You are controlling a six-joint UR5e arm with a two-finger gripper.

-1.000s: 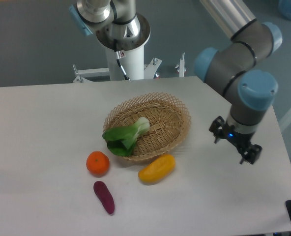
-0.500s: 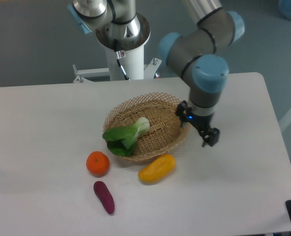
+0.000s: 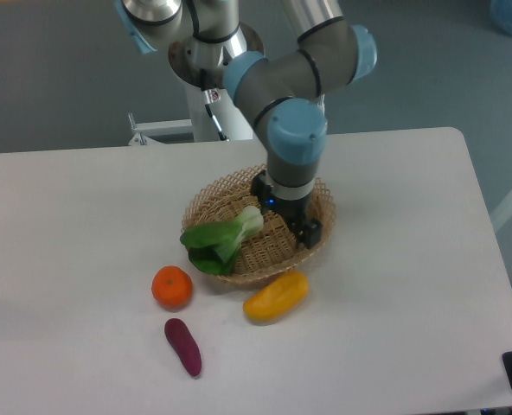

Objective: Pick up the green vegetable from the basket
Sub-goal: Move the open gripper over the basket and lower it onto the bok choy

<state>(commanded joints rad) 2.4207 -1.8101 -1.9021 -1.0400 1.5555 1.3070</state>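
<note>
— Risk now? Gripper (image 3: 292,223) hangs over the basket (image 3: 325,201); its opening I cannot tell.
— Vegetable (image 3: 224,237) lies at the left rim; floppy leaves may slip out.

One basket (image 3: 211,201) sits on one table (image 3: 66,225). There is one green vegetable (image 3: 222,238), one orange (image 3: 171,287), one yellow fruit (image 3: 276,296) and one purple vegetable (image 3: 183,347): four pieces of produce, each of a different kind. One arm (image 3: 289,104) carries one gripper (image 3: 289,216).
</note>
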